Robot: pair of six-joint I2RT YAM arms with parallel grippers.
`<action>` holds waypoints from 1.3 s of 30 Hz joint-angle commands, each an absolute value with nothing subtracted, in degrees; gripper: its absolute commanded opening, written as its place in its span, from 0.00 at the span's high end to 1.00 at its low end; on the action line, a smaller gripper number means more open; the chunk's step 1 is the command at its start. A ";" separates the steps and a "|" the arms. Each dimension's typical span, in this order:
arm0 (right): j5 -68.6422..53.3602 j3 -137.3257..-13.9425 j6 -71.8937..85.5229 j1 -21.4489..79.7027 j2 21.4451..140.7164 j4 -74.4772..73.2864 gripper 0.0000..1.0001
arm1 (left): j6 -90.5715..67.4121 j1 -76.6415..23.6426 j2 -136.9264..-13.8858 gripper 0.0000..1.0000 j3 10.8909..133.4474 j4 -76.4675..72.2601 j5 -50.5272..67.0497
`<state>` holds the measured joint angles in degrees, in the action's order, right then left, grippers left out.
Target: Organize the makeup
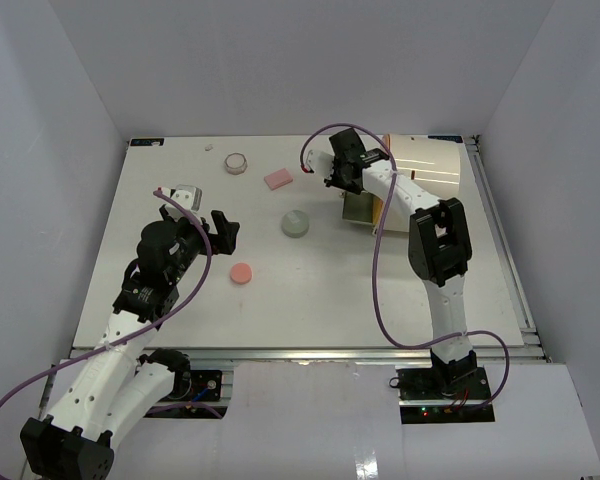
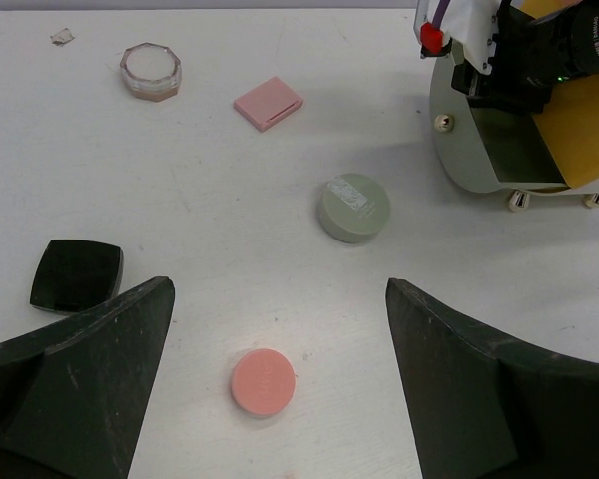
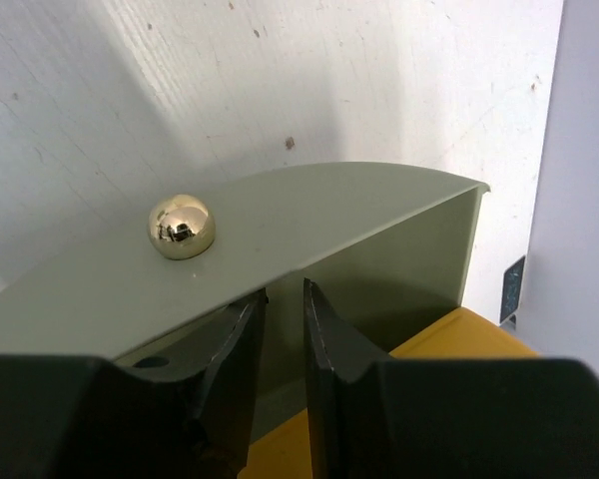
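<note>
The makeup lies spread over the white table. A pink disc [image 1: 241, 272] sits just ahead of my open, empty left gripper [image 1: 223, 228], and it lies between the spread fingers in the left wrist view [image 2: 264, 382]. Farther out are a grey-green round compact [image 2: 353, 208], a pink rectangular pad [image 2: 268, 102], a small round jar [image 2: 151, 72] and a black compact [image 2: 77, 274]. My right gripper [image 1: 342, 178] is at the case's pulled-out grey-green drawer [image 1: 360, 208]. Its jaws [image 3: 283, 294] are almost together, nothing between them, just behind the drawer front and its gold knob [image 3: 181, 226].
The large cream drum-shaped case [image 1: 430, 160] with an orange front [image 2: 589, 140] stands at the back right, on small feet. A tiny scrap [image 2: 62, 36] lies at the far left. White walls enclose the table on three sides.
</note>
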<state>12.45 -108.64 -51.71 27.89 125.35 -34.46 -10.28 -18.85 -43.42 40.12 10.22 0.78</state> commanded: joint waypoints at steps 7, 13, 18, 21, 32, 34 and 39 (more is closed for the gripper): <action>-7.35 -109.00 -51.55 23.94 125.15 -31.70 0.69 | -10.02 -18.72 -43.00 0.02 40.08 9.23 1.87; -13.13 -107.75 -50.70 22.00 123.18 -30.70 0.64 | -10.02 -18.72 -43.07 0.02 40.08 9.17 2.02; -16.53 -107.05 -50.09 21.13 122.51 -30.23 0.62 | -10.02 -18.72 -43.07 0.02 40.03 9.18 2.02; -16.76 -106.89 -49.94 20.77 122.43 -30.16 0.61 | -10.02 -18.72 -43.15 0.02 40.08 9.21 1.95; -13.55 -105.91 -50.42 20.68 118.98 -29.37 0.60 | -10.02 -18.72 -43.17 0.02 40.08 9.21 2.07; -11.96 -105.91 -50.93 21.31 117.04 -29.44 0.60 | -10.02 -18.72 -43.20 0.02 40.12 9.14 2.28; -5.24 -104.73 -53.47 24.21 113.49 -29.71 0.54 | -10.07 -18.72 -43.24 0.02 40.13 9.14 2.30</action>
